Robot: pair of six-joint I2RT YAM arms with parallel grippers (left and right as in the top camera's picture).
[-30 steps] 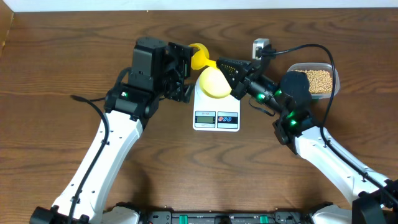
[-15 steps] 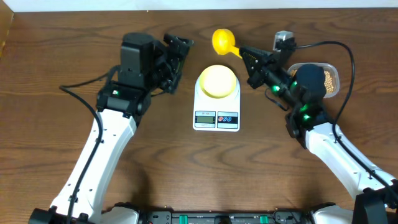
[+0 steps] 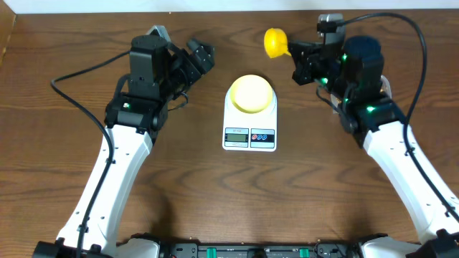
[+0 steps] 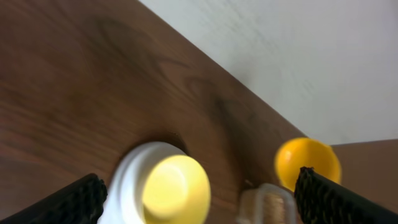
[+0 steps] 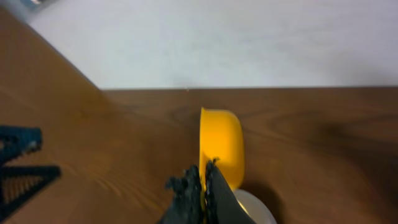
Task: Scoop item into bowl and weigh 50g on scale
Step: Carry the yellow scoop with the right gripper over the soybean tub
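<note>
The pale yellow-green bowl (image 3: 250,93) stands upright on the white scale (image 3: 249,136); I see no beans in it. It also shows, blurred, in the left wrist view (image 4: 175,190). My right gripper (image 3: 295,54) is shut on the handle of the bright yellow scoop (image 3: 275,41), held behind and right of the scale; the right wrist view shows the scoop (image 5: 222,146) on edge. My left gripper (image 3: 197,61) is open and empty, left of the bowl and apart from it. The beans are hidden in the overhead view.
A clear plastic tub (image 4: 266,204) shows blurred in the left wrist view, right of the scale; in the overhead view my right arm (image 3: 362,64) covers it. The table's back edge and a white wall lie just behind the scoop.
My right gripper has carried the scoop from the bowl back and to the right. My left gripper has drawn back left from the bowl, which now sits flat on the scale.
</note>
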